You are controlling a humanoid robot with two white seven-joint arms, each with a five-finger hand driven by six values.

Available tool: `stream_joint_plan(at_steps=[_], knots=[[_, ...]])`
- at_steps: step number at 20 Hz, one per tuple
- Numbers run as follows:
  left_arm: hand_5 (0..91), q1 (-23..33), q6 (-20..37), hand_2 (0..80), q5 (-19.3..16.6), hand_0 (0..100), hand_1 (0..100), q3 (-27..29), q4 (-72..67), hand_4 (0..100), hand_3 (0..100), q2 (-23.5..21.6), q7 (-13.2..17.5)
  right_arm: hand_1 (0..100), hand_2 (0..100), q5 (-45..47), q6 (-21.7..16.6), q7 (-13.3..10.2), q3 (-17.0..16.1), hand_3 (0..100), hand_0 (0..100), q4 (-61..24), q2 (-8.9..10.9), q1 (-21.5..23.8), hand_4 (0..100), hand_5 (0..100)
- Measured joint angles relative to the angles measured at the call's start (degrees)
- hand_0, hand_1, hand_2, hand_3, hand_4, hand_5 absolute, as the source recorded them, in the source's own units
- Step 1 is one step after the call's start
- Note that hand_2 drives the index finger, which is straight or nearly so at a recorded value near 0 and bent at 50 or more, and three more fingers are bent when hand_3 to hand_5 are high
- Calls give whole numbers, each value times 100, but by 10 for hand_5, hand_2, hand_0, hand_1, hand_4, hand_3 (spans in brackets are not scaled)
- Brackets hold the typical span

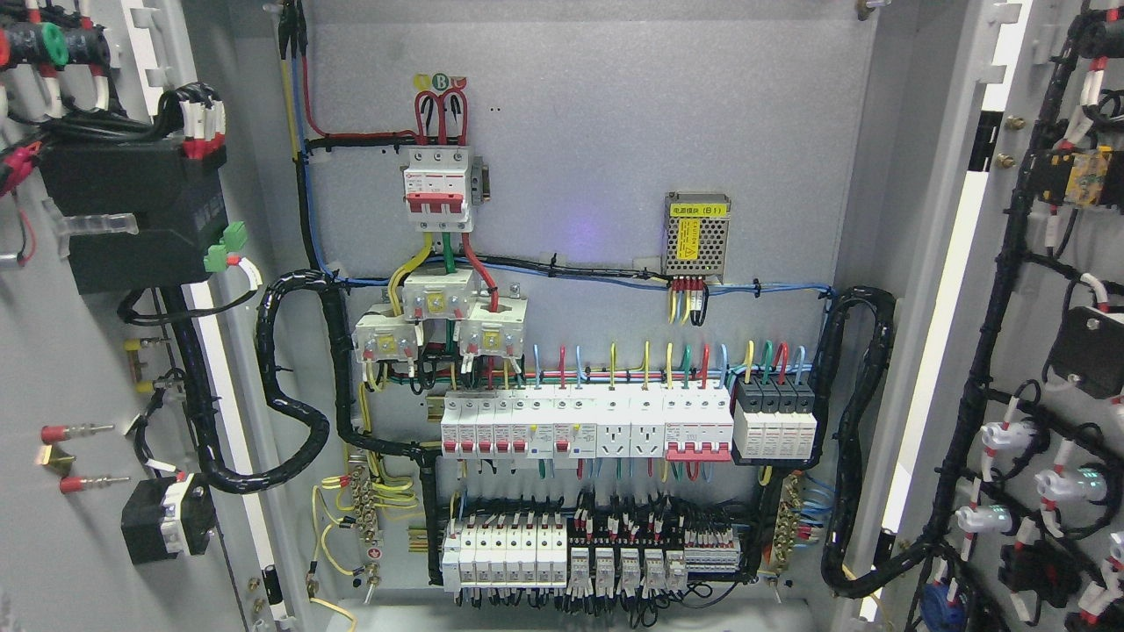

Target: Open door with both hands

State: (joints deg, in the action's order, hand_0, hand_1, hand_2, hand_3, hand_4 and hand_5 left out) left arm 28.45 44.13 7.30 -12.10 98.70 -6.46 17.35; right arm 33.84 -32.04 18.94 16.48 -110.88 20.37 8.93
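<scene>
An electrical cabinet fills the head view with both doors swung wide. The left door shows its inner face, with a black module and wired terminals on it. The right door also shows its inner face, with black cable looms and indicator lamp backs. Between them lies the grey back panel with a red-handled main breaker, a row of white breakers and a lower row of relays. Neither of my hands or arms shows anywhere.
A small metal power supply sits at the upper right of the panel. Thick black corrugated conduits loop from the panel to the left door and to the right door. Coloured wires run between the devices.
</scene>
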Motion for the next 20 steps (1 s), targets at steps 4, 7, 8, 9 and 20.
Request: stream_joint_plan(at_steps=[4,7,8,9,20], knots=[[0,-102,3,0,14,120,389,2,365,0,0,46,-1,389,0,0,-221,-2,-192,0,120,-111,78,114,0,0],[0,-178,4,0,16,120,389,4,628,0,0,102,-2,389,0,0,-404,-15,-335,0,120,-173,131,185,0,0],[0,-204,4,0,16,120,389,5,711,0,0,121,-2,389,0,0,-443,-15,-386,0,120,-191,150,208,0,0],[0,-230,4,0,16,120,389,6,790,0,0,138,-4,389,0,0,-495,-22,-435,0,120,-206,167,229,0,0],[0,-792,7,0,35,120,389,305,1375,0,0,439,-63,389,0,0,-777,-52,-974,0,120,-307,303,527,0,0]])
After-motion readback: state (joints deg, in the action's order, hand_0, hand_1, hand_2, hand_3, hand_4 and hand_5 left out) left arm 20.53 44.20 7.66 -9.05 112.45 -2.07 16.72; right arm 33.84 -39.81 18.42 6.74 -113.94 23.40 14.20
